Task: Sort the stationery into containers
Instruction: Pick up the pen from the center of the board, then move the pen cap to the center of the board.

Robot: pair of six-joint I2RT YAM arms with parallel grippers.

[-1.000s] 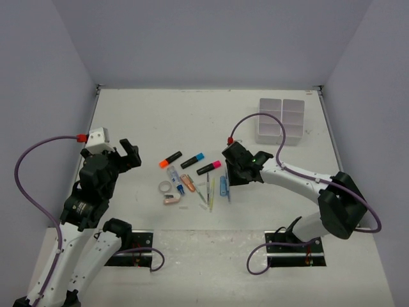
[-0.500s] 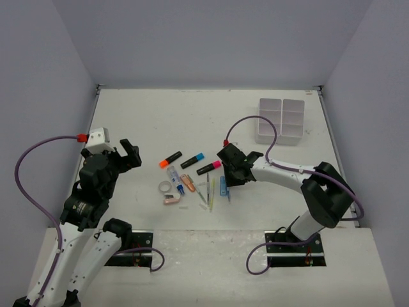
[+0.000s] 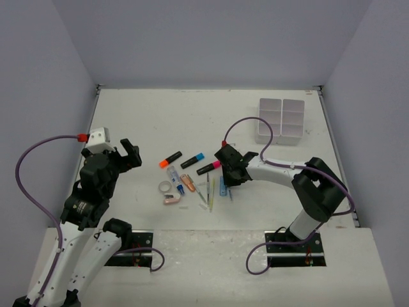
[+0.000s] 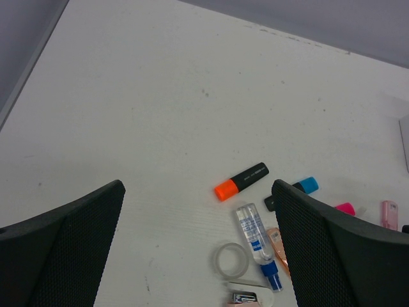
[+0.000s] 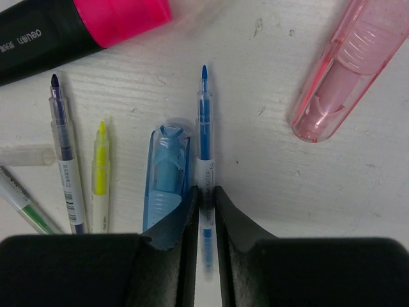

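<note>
I am pinching the blue pen point(image 5: 204, 121) at lower centre in my right gripper point(image 5: 206, 195), bound for the organiser box point(image 3: 271, 136); my left gripper point(image 4: 198, 192) is hanging spread.

A white, lightly scuffed worktop point(image 3: 211, 121) fills the middle of the top view; plain pale lavender-grey walls box it in; a back wall point(image 3: 211, 38) runs across the top; a left wall point(image 3: 38, 77) and a right wall point(image 3: 377, 64) slant down the sides; the light is even and soft.
</note>
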